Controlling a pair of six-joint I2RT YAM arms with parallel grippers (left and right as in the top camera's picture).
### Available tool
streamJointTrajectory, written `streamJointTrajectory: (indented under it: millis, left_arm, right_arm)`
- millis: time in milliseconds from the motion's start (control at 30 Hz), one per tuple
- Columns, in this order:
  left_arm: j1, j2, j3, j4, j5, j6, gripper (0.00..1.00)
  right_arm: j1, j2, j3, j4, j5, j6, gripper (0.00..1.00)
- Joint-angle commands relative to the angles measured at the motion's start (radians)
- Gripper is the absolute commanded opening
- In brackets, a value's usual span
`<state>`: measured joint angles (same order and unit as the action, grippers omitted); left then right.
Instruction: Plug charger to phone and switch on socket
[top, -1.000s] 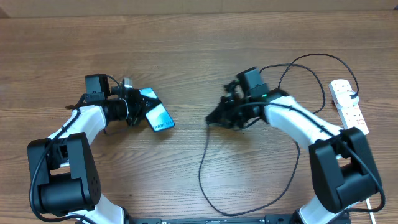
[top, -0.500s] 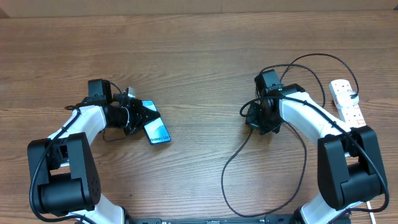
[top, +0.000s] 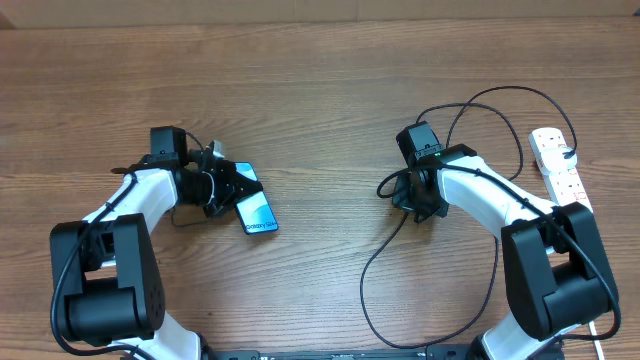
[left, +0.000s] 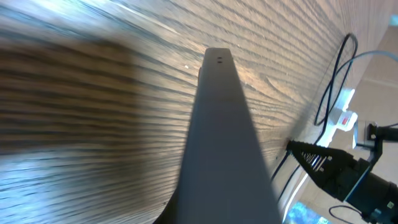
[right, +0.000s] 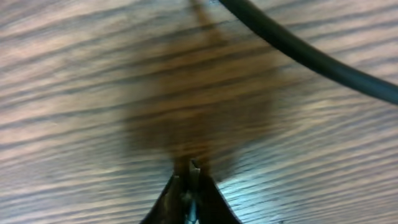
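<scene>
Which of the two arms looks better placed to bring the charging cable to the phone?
The right one, probably. Its gripper is down close beside the black cable, while the left gripper is closed on the phone, well away from that cable.

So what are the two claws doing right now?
Left gripper: closed on the slim blue-screened smartphone.
Right gripper: jaws almost together; cannot tell if it grips anything.
</scene>
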<state>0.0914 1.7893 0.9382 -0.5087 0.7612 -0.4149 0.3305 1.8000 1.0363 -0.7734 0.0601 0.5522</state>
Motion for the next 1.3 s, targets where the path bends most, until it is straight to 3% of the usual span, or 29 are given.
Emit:
streamJointTrajectory:
  millis: [0, 133, 233, 333, 533, 633, 1033, 1167, 1267]
  left_arm:
    - [-0.017, -0.031, 0.006, 0.005, 0.013, 0.015, 0.04]
    - [-0.021, -0.031, 0.006, 0.011, 0.013, 0.015, 0.04]
    - [-0.021, -0.031, 0.006, 0.011, 0.013, 0.015, 0.04]
    - [-0.021, -0.031, 0.006, 0.011, 0.013, 0.015, 0.04]
    - [-0.021, -0.031, 0.006, 0.011, 0.014, 0.015, 0.04]
    - [-0.021, -0.031, 0.006, 0.011, 0.014, 0.015, 0.04]
    - [-0.021, -0.031, 0.006, 0.011, 0.017, 0.015, 0.05]
    - [-0.021, -0.031, 0.006, 0.011, 0.018, 0.015, 0.04]
    - [-0.021, -0.031, 0.006, 0.011, 0.022, 0.015, 0.04]
  right_arm:
    - [0.002, -0.004, -0.019, -0.003, 0.007, -0.003, 0.20]
    - [0.002, -0.004, -0.019, -0.022, -0.016, 0.028, 0.27]
    - [0.002, -0.004, -0.020, -0.032, -0.017, 0.027, 0.39]
    - [0.002, -0.004, -0.021, -0.042, -0.016, 0.032, 0.40]
    - [0.002, -0.004, -0.021, -0.065, -0.017, 0.076, 0.31]
    - [0.002, -0.004, -0.021, -0.069, -0.023, 0.076, 0.20]
    - [0.002, -0.004, -0.031, -0.040, -0.035, 0.091, 0.14]
    - [0.002, -0.004, -0.031, -0.035, -0.035, 0.090, 0.04]
    - [0.002, -0.004, -0.031, -0.034, -0.036, 0.087, 0.04]
